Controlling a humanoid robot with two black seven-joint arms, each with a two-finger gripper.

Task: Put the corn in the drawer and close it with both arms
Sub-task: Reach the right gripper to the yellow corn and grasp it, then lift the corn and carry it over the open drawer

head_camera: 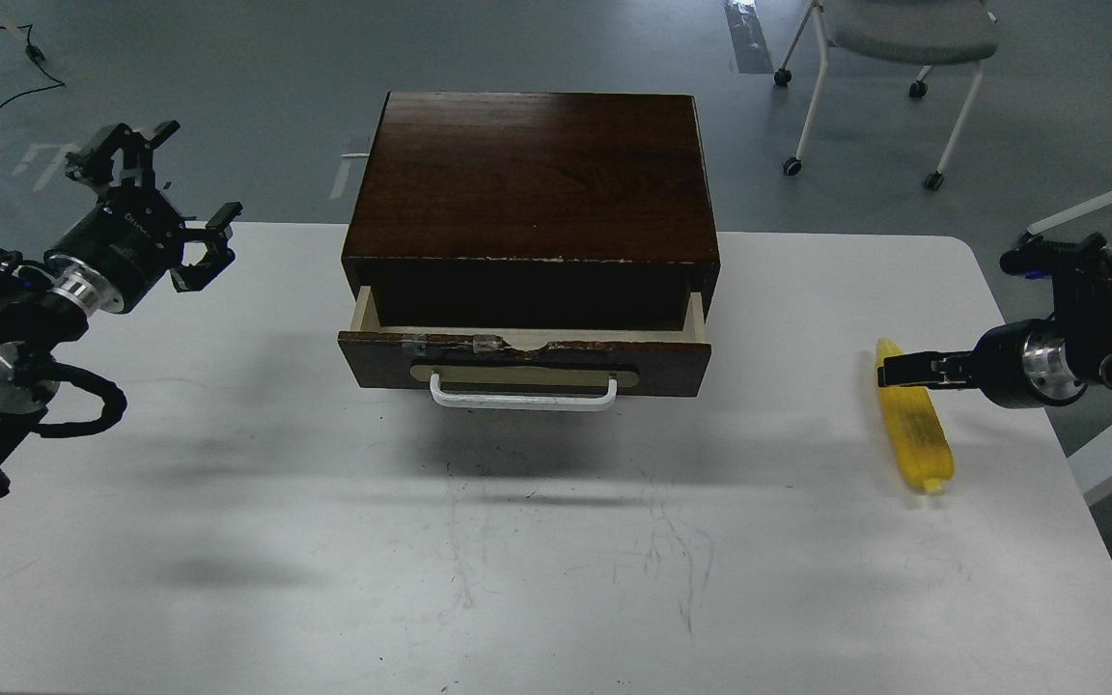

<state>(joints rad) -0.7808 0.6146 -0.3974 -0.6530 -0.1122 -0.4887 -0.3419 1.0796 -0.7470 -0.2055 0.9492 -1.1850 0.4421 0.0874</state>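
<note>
Nearest the camera it's just bare, scuffed tabletop (537, 579), nothing on it along the near edge. Further in, the corn (915, 425) lies flat close to the right edge, pointy end toward the far side, well apart from the drawer (523, 359). So the main bit isn't done yet.

The drawer sits pulled partway out of its dark wooden cabinet (532, 174) at the middle of the far edge, with the white handle (522, 394) facing the camera. The gap looks open enough to drop the corn in, and as far as can be seen it's dark and empty in there.

The right end effector (889, 370) is down over the corn's far tip, touching or just above it. It's seen edge-on, so can't tell whether it's clamped or loose. The left end effector (175, 198) hovers spread wide over the far left corner, gripping nothing.

Left to do, by the look of it: grab if it hasn't already, carry, drop in, then push shut with both arms.
</note>
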